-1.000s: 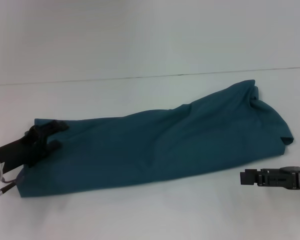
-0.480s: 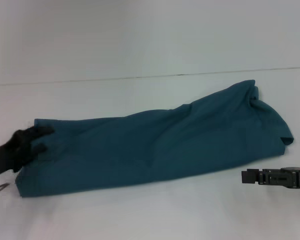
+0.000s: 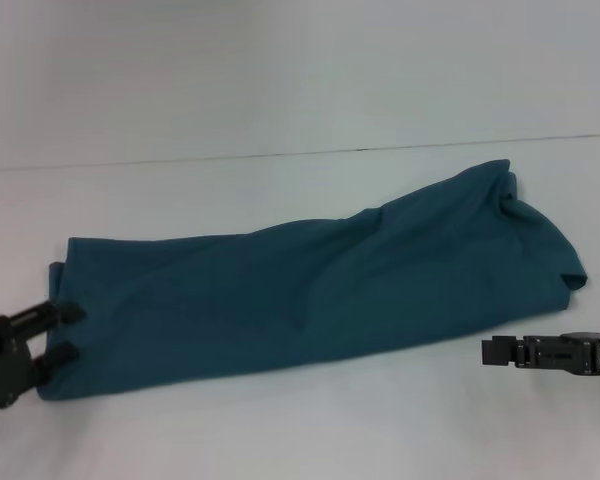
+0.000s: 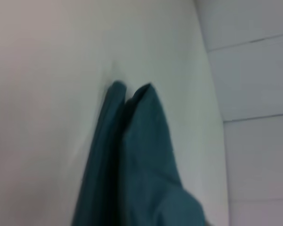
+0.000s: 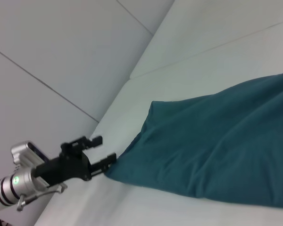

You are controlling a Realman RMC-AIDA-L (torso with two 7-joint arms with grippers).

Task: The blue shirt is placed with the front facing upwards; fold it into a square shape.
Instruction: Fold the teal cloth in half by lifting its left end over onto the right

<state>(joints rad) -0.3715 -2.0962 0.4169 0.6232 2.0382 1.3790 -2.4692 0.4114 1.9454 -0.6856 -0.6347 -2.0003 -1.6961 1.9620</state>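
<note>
Dark teal cloth fills the middle of the head view: we see the blue shirt (image 3: 310, 285) folded into one long band on the white bench (image 3: 280, 420). The band runs from near the bench's left edge, low, up toward the far right, where its bunched end sits just short of the seam line at the back. No lettering or collar shows from here. At the left end we see the left tool (image 3: 62, 330), its two black fingers spread apart, one above the other, tips right at the shirt's left edge; whether they touch the cloth we cannot tell. Nothing is between them. The right tool (image 3: 486, 352) is low near the right edge of the bench, just beside the shirt's near hem but apart from it, pointing left. Its fingers are partly open, nothing held.

Left wrist view: we see only the blue shirt (image 4: 141, 165) end-on, two folded layers with a dark gap between, lying on the bench (image 4: 42, 117). No fingers show here.

Right wrist view: the blue shirt (image 5: 217, 150) spreads across the bench (image 5: 188, 61), its corner pointing at the left tool (image 5: 103, 150). That tool's two fingers are spread, one finger's tip at the corner of the cloth, the other clear above it. The silver wrist behind it shows a green light.
</note>
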